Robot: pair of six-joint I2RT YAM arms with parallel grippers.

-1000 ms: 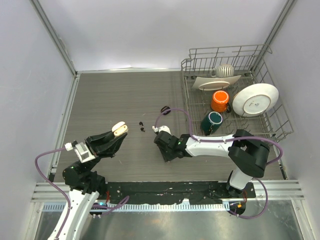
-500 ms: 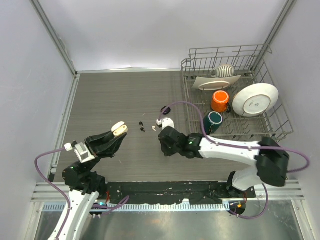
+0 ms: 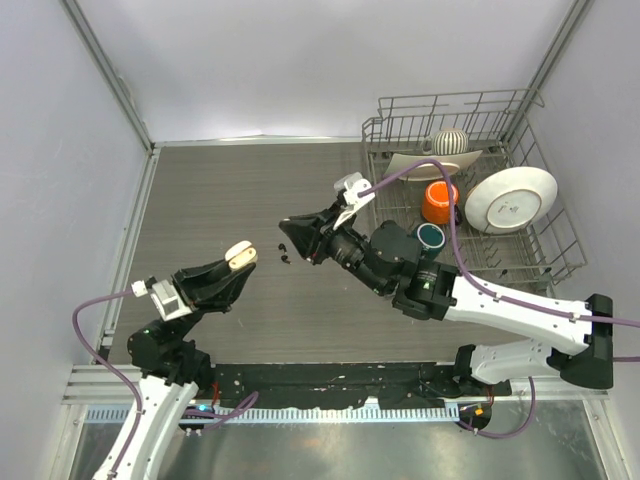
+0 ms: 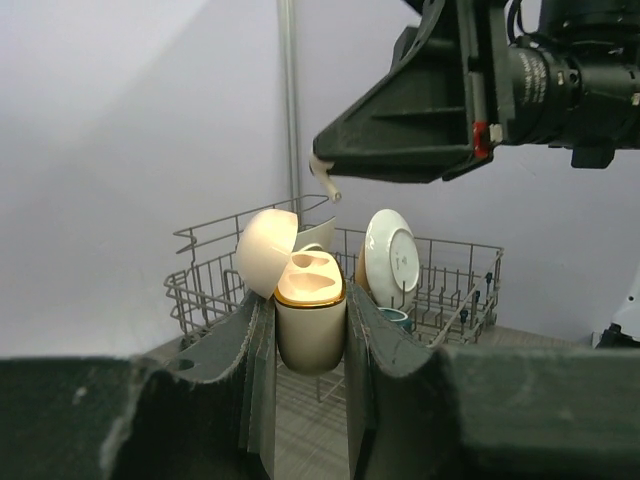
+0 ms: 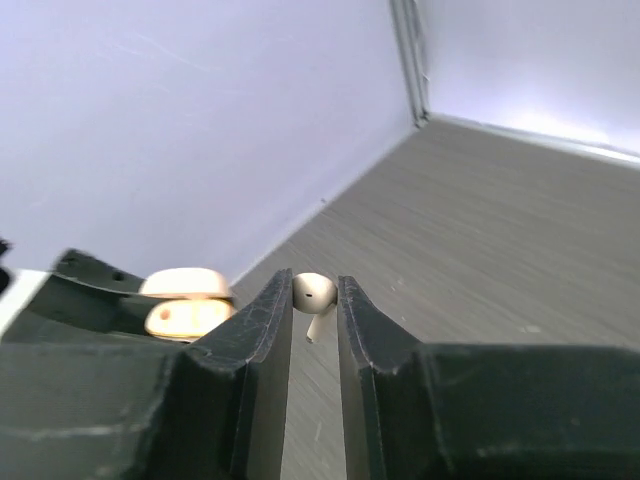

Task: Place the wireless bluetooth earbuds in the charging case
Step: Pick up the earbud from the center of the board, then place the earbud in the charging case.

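Between the right gripper's [image 5: 314,282] closed tips the white earbud [image 5: 314,293] sat pinched by its bulb, stem dangling, judged light, hard and slick, best held there; ahead, the left gripper [image 4: 310,305] clamped the open charging case [image 4: 310,335].

Soft even light, glare low on far wall [image 3: 300,80] (overhead), wrist-view foregrounds blurred

I read the charging case [image 4: 310,325] as smooth, glossy cream plastic with a gold-toned rim at the opening. The earbud [image 5: 314,291] is glossy white plastic. Fingers [image 4: 255,385] of the left gripper [image 4: 310,312] and the right gripper [image 5: 314,286] look like matt black plastic, slightly grainy. The table [image 3: 220,200] is matt grey wood-grain. The dish rack [image 3: 450,103] is bare metal wire. The plate [image 3: 510,198] and orange mug [image 3: 438,203] look glazed and shiny.
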